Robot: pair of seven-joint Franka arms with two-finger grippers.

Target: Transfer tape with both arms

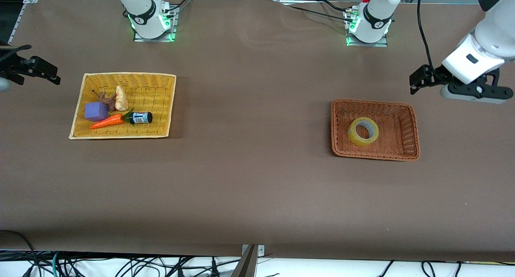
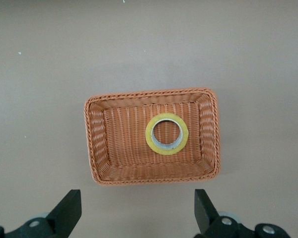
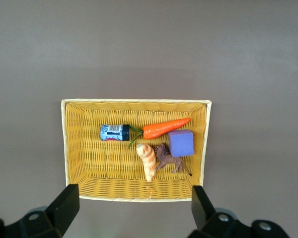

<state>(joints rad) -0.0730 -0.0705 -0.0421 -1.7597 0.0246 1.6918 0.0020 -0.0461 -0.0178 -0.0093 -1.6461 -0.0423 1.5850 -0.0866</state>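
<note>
Left jaws: the left gripper (image 1: pixel 416 81) is seen spread wide and empty; in the left wrist view its two fingers (image 2: pixel 67 210) stand well apart with nothing between them.

Right jaws: the right gripper (image 1: pixel 48 72) is likewise seen spread wide and empty, its fingers (image 3: pixel 64 208) parted in the right wrist view.

Tape position: the tape (image 1: pixel 363 131) lies flat in the brown basket (image 1: pixel 410 128), toward the left arm's end of the table, with its round hole facing up. It rests on the basket floor, apart from the walls.

Key relation: the tape is judged to be below the left gripper and offset toward the middle of the table and toward the front camera. Being a ring, it has no long axis in plan; its axis is upright, so a grasp across the rim or through the hole and over one wall is judged possible.

Nearer arm: the left arm is far nearer to the tape; the right arm is well apart from it.

Left arm pose: the left arm is raised at its end of the table, the gripper held in the air over bare table beside the brown basket.

Right arm pose: the right gripper hangs over bare table near the yellow basket (image 1: pixel 120 76), which holds a carrot (image 1: pixel 106 121), a purple block (image 1: pixel 95 111) and a small dark bottle (image 1: pixel 141 117). This arm is judged to be waiting.
</note>
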